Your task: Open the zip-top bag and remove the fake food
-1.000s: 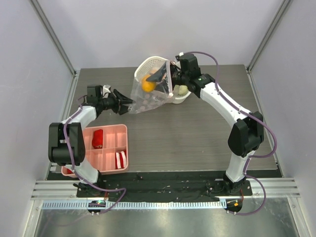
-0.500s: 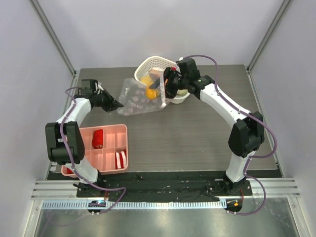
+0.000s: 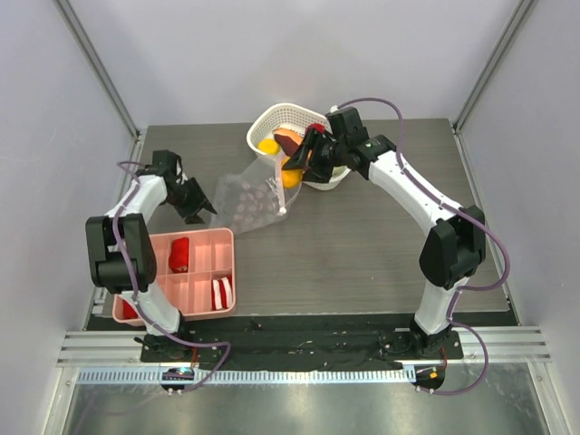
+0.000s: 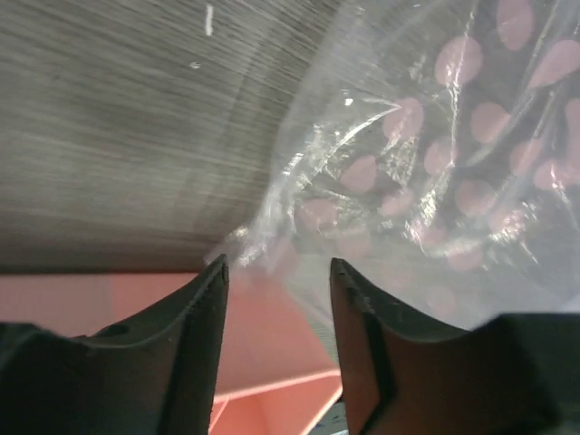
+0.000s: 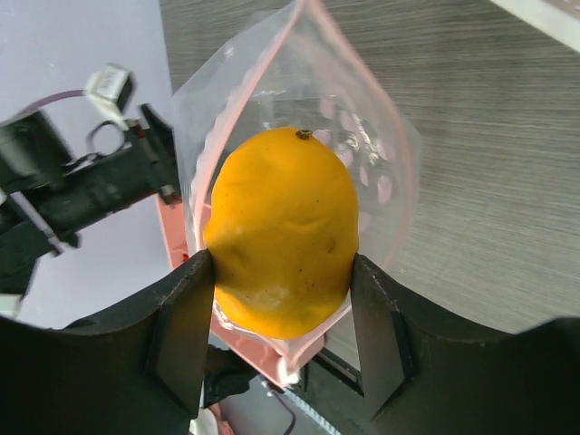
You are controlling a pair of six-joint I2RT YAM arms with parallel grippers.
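The zip-top bag (image 3: 245, 195), clear with pink dots, hangs slack, its mouth held up, left of the basket. Its open mouth faces my right gripper (image 3: 297, 168). That gripper (image 5: 281, 258) is shut on a yellow-orange piece of fake food (image 5: 281, 227) at the mouth, and the pink zip edge of the bag (image 5: 381, 154) loops round behind and under the fruit. My left gripper (image 3: 210, 207) is at the bag's far corner. In the left wrist view it (image 4: 276, 263) stands open with nothing between its fingers, and the bag (image 4: 426, 163) lies just beyond the tips.
A white mesh basket (image 3: 263, 122) at the back holds a yellow fruit (image 3: 267, 145), an orange-brown wedge (image 3: 290, 140) and a red piece (image 3: 315, 130). A pink compartment tray (image 3: 195, 272) with red and red-white pieces sits near the left arm, and the tray (image 4: 263, 344) shows under the left fingers.
My left gripper let go of the bag's corner and drew back. The bag's freed end sagged down. My right gripper moved slightly right and down with the yellow-orange fruit.
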